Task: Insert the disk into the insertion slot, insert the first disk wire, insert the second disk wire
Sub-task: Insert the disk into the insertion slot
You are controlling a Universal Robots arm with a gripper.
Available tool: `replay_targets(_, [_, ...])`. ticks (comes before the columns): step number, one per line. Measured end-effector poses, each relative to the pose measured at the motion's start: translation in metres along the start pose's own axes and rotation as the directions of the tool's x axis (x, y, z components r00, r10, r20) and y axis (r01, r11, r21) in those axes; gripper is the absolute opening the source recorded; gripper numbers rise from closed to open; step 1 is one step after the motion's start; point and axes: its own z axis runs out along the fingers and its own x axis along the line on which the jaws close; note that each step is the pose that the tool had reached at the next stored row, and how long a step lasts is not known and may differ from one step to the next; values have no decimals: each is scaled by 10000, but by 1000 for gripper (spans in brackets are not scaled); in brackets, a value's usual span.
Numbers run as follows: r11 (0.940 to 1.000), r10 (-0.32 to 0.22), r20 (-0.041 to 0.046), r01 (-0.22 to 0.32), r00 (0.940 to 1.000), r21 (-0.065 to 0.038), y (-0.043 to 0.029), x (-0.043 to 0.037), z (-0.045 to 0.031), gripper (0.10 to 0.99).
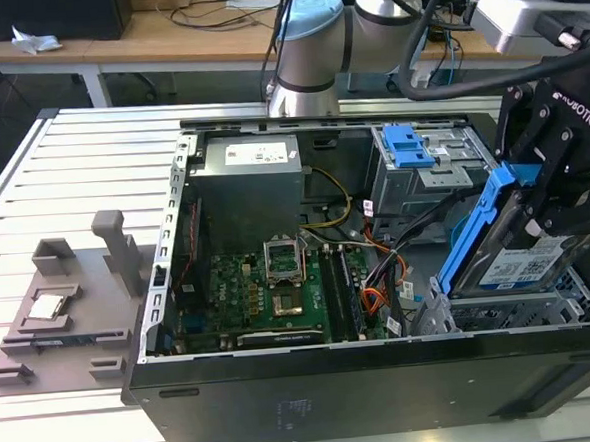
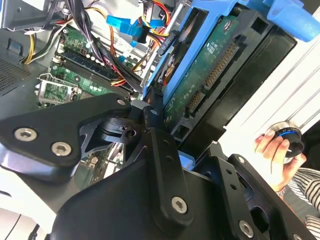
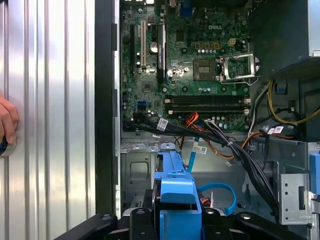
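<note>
The disk, a grey drive with a white-and-blue label in a bright blue carrier, hangs tilted at the exterior view's right. My gripper is shut on it. The disk's lower edge sits just above the insertion slot, the silver perforated cage in the case's near right corner. In the second wrist view the disk's green circuit side faces the camera beside a black finger. The first wrist view has the blue carrier over the cage floor. Red-orange wires lie in the cable bundle; which is the first disk wire I cannot tell.
The open black case lies on a slatted table. A grey cage with a blue latch stands behind the disk. A black cable bundle and a blue cable run beside the slot. A person's hand rests on the table beside the case.
</note>
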Motion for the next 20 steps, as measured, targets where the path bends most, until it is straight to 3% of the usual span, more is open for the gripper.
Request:
replay_targets(17, [10000, 0, 1, 0, 10000, 0, -7, 1, 186, 361])
replay_targets(20, [10000, 0, -1, 0, 10000, 0, -10, 1, 251, 361])
